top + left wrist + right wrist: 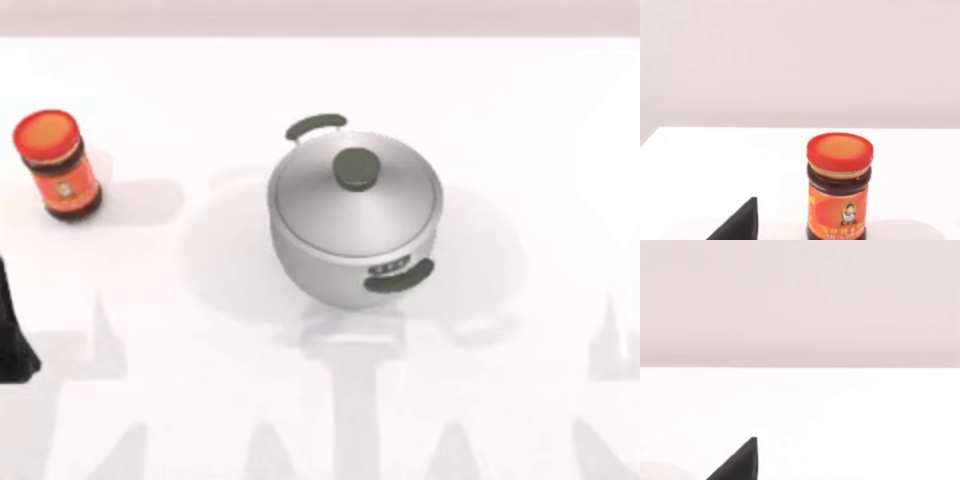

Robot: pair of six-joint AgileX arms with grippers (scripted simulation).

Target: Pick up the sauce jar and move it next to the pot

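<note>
The sauce jar [58, 165] stands upright on the white table [520, 120], at the far left of the top view, with its orange-red lid [45, 134] on and a red-orange label around dark contents. The pot [354, 217] sits near the middle of the table, well apart from the jar and to its right; its domed steel lid is in place, with a dark knob [357, 168] at the centre, one dark handle [316, 126] on the far side and the other [399, 277] on the near side. A dark part of the left arm [14, 335] shows at the left edge of the top view, nearer than the jar and not touching it. The left wrist view looks across the table at the jar [839, 190], which stands free with nothing around it; its label carries a small portrait emblem [850, 214]. One dark fingertip [740, 223] of the left gripper shows low in that view, apart from the jar; only this one finger is seen, so I cannot tell how wide the fingers are set. The right arm does not appear in the top view. The right wrist view shows bare table [865, 415], a pale wall behind it, and one dark fingertip [740, 463]; the spread of the right gripper's fingers cannot be told either.
</note>
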